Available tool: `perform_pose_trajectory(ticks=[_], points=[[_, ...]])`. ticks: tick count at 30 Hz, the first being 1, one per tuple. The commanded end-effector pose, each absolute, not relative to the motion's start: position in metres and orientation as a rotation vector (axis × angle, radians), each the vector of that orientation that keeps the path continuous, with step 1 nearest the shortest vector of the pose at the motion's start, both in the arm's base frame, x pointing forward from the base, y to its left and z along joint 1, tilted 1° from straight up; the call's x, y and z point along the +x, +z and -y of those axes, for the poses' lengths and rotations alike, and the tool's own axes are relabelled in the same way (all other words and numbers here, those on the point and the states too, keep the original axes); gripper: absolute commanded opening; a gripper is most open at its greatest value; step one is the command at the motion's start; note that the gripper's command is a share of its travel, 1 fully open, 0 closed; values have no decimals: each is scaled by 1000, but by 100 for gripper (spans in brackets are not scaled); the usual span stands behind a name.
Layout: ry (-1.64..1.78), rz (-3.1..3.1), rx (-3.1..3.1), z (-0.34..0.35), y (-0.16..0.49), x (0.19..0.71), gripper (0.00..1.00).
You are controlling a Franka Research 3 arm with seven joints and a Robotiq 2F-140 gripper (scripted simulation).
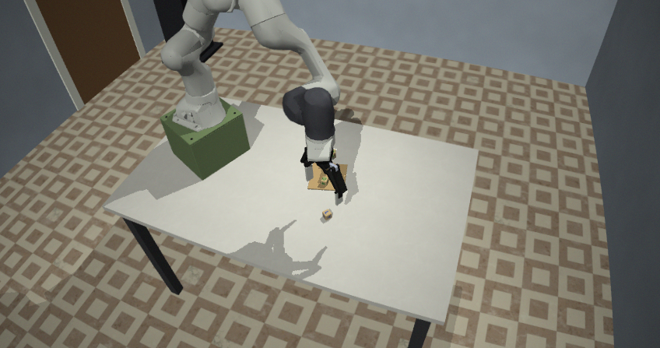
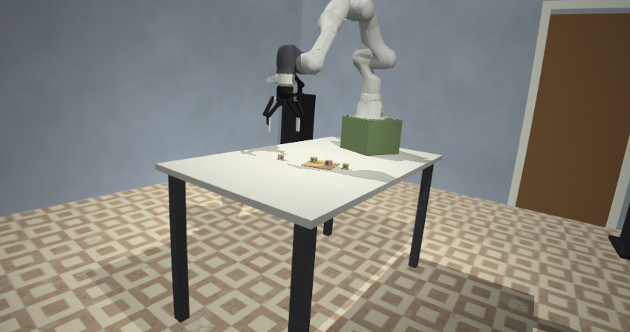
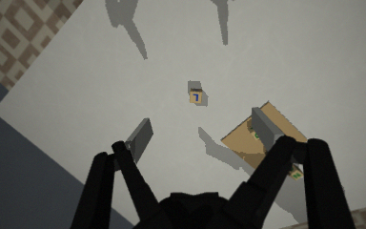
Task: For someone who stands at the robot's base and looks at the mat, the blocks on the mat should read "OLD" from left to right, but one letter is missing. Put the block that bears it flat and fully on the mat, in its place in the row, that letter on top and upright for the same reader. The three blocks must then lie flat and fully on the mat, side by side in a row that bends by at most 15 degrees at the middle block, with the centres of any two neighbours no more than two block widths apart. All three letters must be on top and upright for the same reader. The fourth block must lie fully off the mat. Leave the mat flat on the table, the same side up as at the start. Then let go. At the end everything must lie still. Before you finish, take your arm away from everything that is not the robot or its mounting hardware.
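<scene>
A tan mat [image 2: 320, 164] lies mid-table and carries two blocks, one with a green letter [image 2: 313, 159] and one with a blue letter [image 2: 328, 162]. A third block with a green letter [image 2: 345, 166] sits on the table just beside the mat, on the robot-base side. A fourth block [image 3: 195, 97] with a blue L-like letter on top lies alone on the table, apart from the mat; it also shows in the top view [image 1: 327, 213] and the exterior view [image 2: 280, 156]. My gripper [image 2: 282, 123] [image 3: 198, 121] is open and empty, high above the table between the lone block and the mat. Its right finger hides part of the mat.
The green robot pedestal [image 1: 205, 141] stands at the table's back corner. The table's edge [image 3: 9, 102] is at the left of the wrist view. A dark stand [image 2: 296, 116] is behind the table.
</scene>
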State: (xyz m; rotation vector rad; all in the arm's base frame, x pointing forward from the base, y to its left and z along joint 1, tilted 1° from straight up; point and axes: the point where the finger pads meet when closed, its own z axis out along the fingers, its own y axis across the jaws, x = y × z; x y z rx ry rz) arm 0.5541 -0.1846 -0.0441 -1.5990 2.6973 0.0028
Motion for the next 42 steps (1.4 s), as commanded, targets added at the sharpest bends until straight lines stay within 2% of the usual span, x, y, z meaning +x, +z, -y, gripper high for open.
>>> perform_pose_trajectory(ticks=[1,42], points=[[-11,-2582,-1784,187,-45,555,100],[-11,-1906,-2505,189,-61,555,100]])
